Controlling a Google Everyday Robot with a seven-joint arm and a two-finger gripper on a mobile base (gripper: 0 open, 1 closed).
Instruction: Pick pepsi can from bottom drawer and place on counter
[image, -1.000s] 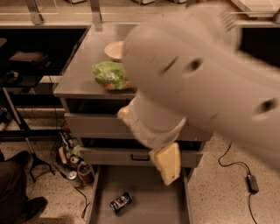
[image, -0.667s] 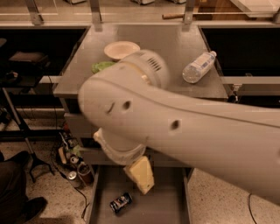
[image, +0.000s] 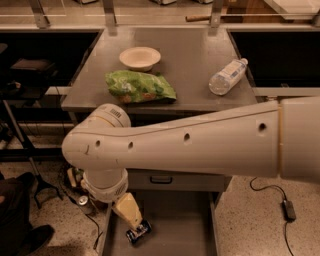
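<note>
— Pepsi can (image: 138, 232) lies on its side on the floor of the bottom drawer (image: 175, 225). Our gripper (image: 130, 212) hangs just above it, and we cannot tell whether it is spread or closed.

— Then we risk nudging it so it rolls away, or catching the upper drawer front (image: 200, 181) as we lift toward the counter (image: 190, 65).
</note>
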